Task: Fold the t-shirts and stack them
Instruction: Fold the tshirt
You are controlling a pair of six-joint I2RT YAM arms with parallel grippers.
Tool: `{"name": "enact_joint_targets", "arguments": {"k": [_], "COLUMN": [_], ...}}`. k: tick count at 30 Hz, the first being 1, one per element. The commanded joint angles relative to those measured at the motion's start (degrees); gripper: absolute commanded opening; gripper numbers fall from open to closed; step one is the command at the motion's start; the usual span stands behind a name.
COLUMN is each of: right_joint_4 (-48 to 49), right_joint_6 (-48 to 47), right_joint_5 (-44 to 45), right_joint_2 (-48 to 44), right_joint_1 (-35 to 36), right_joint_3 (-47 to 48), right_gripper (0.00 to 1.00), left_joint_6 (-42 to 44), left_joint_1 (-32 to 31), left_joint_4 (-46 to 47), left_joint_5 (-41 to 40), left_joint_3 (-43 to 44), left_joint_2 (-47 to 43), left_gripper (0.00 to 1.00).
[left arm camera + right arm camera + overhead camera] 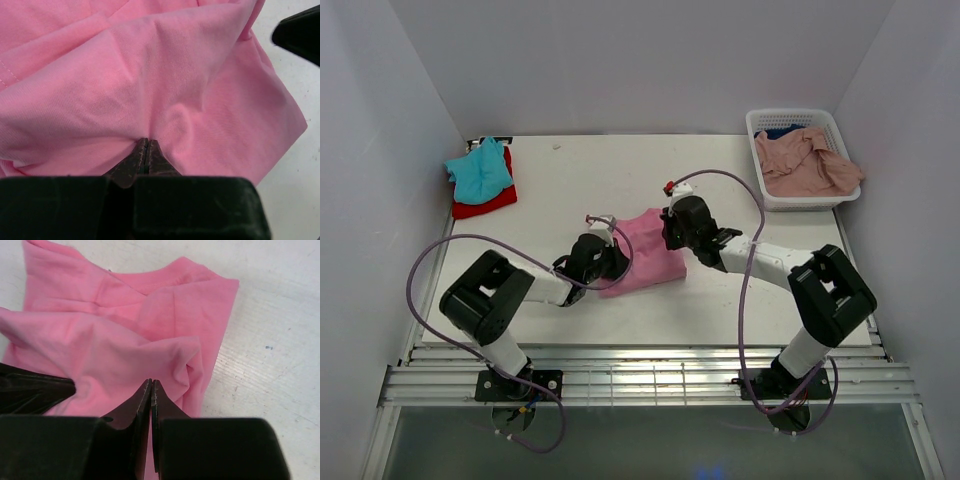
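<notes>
The bright pink t-shirt [648, 262] lies bunched in the middle of the table between both grippers. My left gripper [611, 256] is shut on its left edge; in the left wrist view [145, 142] the cloth [150, 80] puckers at the closed tips. My right gripper [667, 240] is shut but empty above its right part; in the right wrist view [151, 385] the cloth [120, 335] lies below the tips. A teal t-shirt [480, 168] lies on a red one [490, 202] at the far left. A dusty salmon-pink t-shirt [808, 165] drapes over the basket, with dark blue cloth [782, 131] beneath it.
The white lattice basket [760, 125] stands at the far right corner. White walls enclose the table on three sides. The arms' purple cables loop over the near part of the table.
</notes>
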Motion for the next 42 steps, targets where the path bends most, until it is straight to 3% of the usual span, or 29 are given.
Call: {"name": "enact_joint_targets", "arguments": {"k": [1,11,21,27,31,32,35,37,39,42], "right_joint_4": [0.72,3.44,-3.68,-2.01,-1.92,-1.49,-0.78,-0.51,-1.47,-2.18], "right_joint_6": [1.58,3.34,3.51,2.98,2.72,2.63,1.67,1.05,0.61,0.44], "right_joint_5": [-2.39,-3.72,2.87,3.49,2.88,2.79,2.09,1.56,1.3,-0.8], "right_joint_2": [3.68,12.37,15.46,13.45,10.03,9.06,5.36,3.96,3.95,4.48], "right_joint_1": [0.51,0.51,0.51,0.6,0.6,0.6,0.95,0.86,0.95,1.04], "right_joint_3": [0.6,3.32,6.32,4.56,4.82,4.56,3.86,4.12,4.64,5.44], "right_gripper": [0.08,0.08,0.08,0.08,0.08,0.08,0.08,0.08,0.08,0.08], "left_joint_6": [1.85,4.58,5.37,5.98,8.1,7.57,6.87,3.89,1.17,-1.13], "left_joint_1": [-0.42,-0.42,-0.42,-0.42,-0.42,-0.42,-0.15,-0.06,0.2,0.2], "left_joint_4": [-13.64,-14.53,-13.74,-11.37,-13.29,-14.52,-21.98,-31.03,-36.38,-37.39], "left_joint_5": [-1.66,-2.19,-15.46,-22.13,-29.07,-31.44,-36.9,-36.48,-32.28,-27.52], "left_joint_3": [-2.62,1.07,3.71,3.8,5.03,5.12,7.13,9.24,10.66,9.26], "left_joint_2": [-2.98,-3.96,-1.14,-12.9,-23.98,-25.91,-28.75,-26.57,-24.89,-22.86], "left_gripper": [0.0,0.0,0.0,0.0,0.13,0.24,0.41,0.44,0.54,0.59]}}
